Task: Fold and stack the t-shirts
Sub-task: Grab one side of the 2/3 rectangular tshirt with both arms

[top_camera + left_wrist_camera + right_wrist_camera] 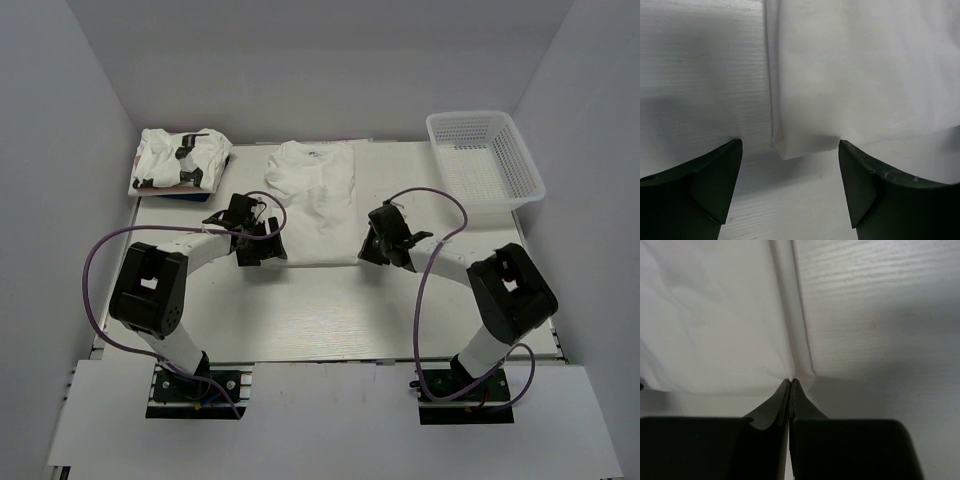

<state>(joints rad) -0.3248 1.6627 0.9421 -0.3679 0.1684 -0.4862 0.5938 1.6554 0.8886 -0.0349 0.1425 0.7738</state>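
From above, one white shirt (312, 200) lies flat in the middle of the tabletop (330, 320), collar to the far side, its sides folded in so that it makes a long narrow shape. A pile (180, 160) of folded shirts with black marks sits at the far left corner. A white mesh basket (485, 160) stands at the far right. The left claw (268, 245) is at the near left corner of the shirt and the right claw (368, 250) is at the near right corner. Both arms reach inward from their bases.

In the left wrist view, the left claw (790, 150) is released. Its two dark fingers (715, 175) stand wide apart, and the corner of the shirt (855, 75) lies just ahead, between them. Neither finger touches the cloth. The bare tabletop (700, 75) shows on the left.

In the right wrist view, the right claw (791, 382) is clenched, its fingertips pressed together on the corner of the shirt (715, 315). The cloth draws to a point at the tips. The tabletop (880, 305) shows on the right.
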